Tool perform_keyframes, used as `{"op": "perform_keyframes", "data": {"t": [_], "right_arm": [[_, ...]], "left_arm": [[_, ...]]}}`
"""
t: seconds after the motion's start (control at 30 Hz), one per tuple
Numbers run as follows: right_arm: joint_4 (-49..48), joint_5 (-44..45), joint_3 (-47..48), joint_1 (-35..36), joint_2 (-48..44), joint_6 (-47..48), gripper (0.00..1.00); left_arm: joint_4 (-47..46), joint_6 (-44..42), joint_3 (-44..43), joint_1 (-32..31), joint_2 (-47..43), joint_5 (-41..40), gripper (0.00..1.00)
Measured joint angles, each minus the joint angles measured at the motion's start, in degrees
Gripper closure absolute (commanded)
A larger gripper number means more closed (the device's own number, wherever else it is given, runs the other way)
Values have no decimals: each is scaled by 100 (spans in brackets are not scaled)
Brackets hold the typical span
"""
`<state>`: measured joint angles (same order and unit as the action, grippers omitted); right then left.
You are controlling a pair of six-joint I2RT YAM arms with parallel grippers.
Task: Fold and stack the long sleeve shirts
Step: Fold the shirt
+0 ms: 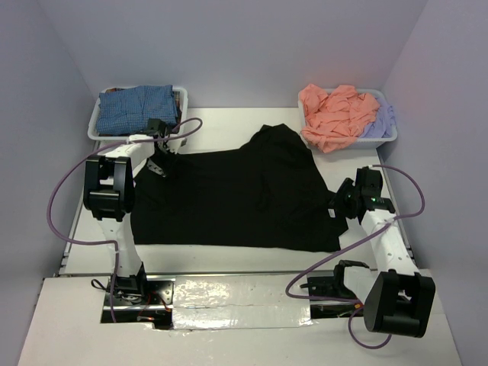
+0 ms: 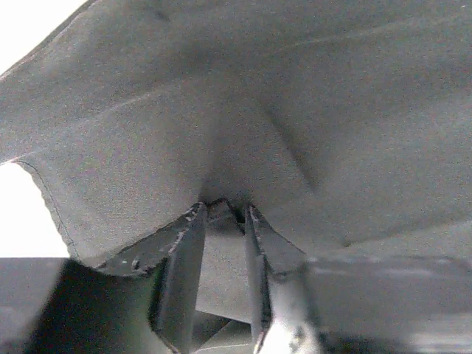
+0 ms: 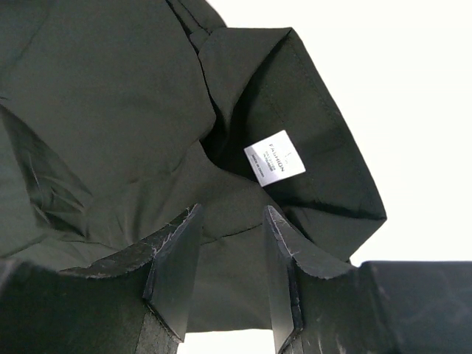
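Pale lavender walls (image 1: 229, 46) enclose white table (image 1: 217, 126); soft even light.

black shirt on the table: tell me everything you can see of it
The black shirt is plain, matte cloth, spread mostly flat across the white table, with one part bunched up at its far edge. A white label shows inside a fold at its right side. The left tool is closing on a tuck of cloth at the far left corner. The right tool sits open over the right edge.
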<state>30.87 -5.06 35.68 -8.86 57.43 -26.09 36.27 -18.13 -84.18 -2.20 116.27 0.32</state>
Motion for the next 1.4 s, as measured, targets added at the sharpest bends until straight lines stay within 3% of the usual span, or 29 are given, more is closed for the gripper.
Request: {"op": "perform_keyframes", "data": {"t": [0.1,0.13,0.37,0.47,0.67,1.03,1.17,1.27,1.3,1.4], "right_arm": [[26,28,0,0,-61,0,54],[28,35,0,0,-87,0,54],[33,42,-13,0,-199,0,54],[24,44,-26,0,-225,0,54],[-4,31,-87,0,-232,-4,54],[-59,15,-90,0,-105,11,54],[-63,15,-90,0,-105,17,54],[-68,13,-92,0,-105,15,54],[-70,15,-92,0,-105,15,54],[-74,15,-98,0,-105,15,54]], "left_arm": [[-61,35,66,-24,-35,-2,72],[-92,26,109,-31,-61,-17,79],[-131,22,149,-37,-114,-120,93],[-118,7,216,-31,-179,-199,89],[-63,-168,592,20,-667,-415,68],[-59,-278,846,42,-885,-494,66],[-61,-278,859,50,-855,-494,73],[-61,-284,859,50,-846,-496,90],[-63,-284,859,52,-846,-501,100],[-85,-315,866,57,-846,-538,100]]}}
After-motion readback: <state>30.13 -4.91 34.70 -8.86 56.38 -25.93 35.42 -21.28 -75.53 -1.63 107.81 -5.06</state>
